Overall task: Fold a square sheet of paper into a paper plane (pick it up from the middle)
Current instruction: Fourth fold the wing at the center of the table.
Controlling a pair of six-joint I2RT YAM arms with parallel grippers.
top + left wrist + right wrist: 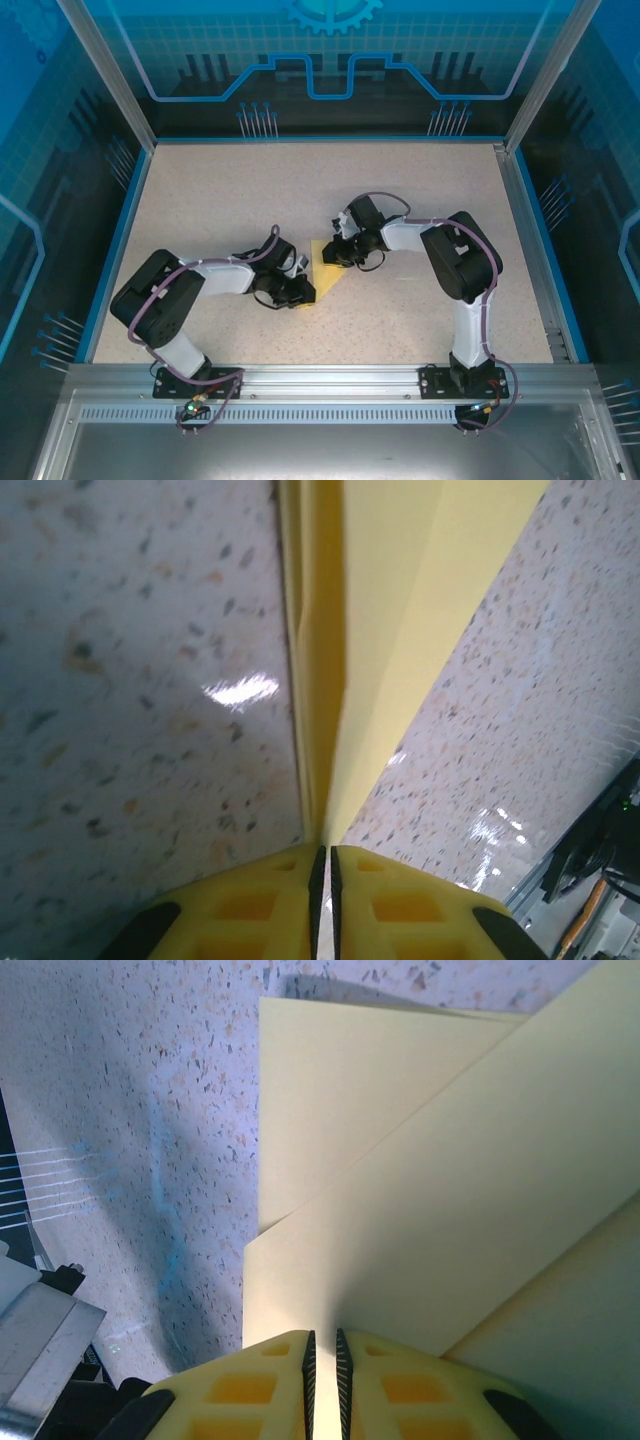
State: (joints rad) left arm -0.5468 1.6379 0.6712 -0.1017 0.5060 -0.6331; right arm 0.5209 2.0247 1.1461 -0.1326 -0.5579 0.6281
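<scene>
Your left gripper has its yellow fingers pressed together on an upright edge of the sheet of paper. Just a thin slit stays between the pads, where the paper runs in. Your right gripper is down on the sheet, its pads slightly apart on a folded layer that spreads away from them in overlapping flaps.

From above, you see both arms bolted to the metal rail at the near edge. Their elbows bend inward, so the two grippers come close together near the middle of the speckled table. The pale-yellow sheet lies on the table between them, partly folded and showing as a small wedge. The left gripper sits at its near-left corner and the right gripper at its far side. Beyond the table, a blue printed panel closes off the back.
</scene>
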